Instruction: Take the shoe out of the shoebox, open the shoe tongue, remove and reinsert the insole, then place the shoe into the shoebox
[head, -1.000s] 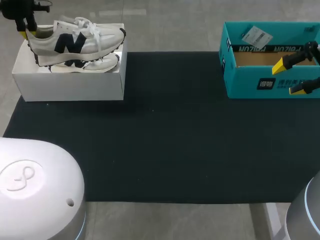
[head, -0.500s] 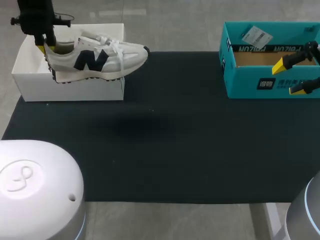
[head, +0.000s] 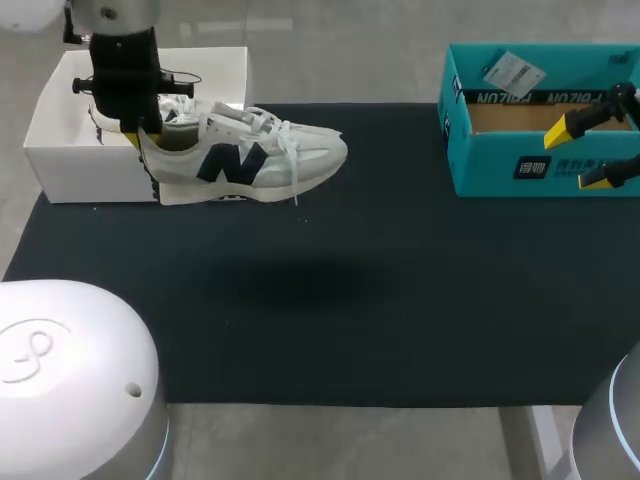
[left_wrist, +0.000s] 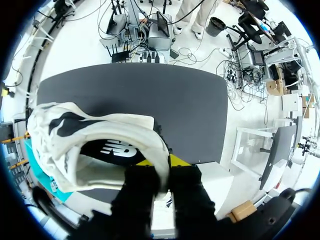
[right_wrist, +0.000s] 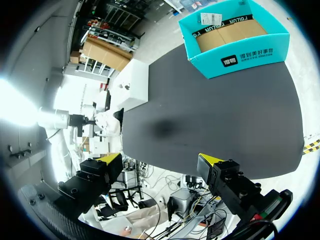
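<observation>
One shoe (head: 245, 160) is hanging from the left hand (head: 140, 135), which is gripping the heel collar between its two fingers. I think this grip is leaving the tongue and the opening free for the next steps. The toe is pointing away from the hand, out over the black mat (head: 350, 300), and the sole is not touching anything. Just behind and under this hand the white shoebox (head: 60, 175) is standing, so the shoe is already out of it. The right hand (head: 580, 155) is waiting with its fingers spread wide and holding nothing, well apart from the shoe, by the front wall of a teal box (head: 520, 165). Only mat is lying between the two hands, so I am seeing no obstacle to setting the shoe down there.
</observation>
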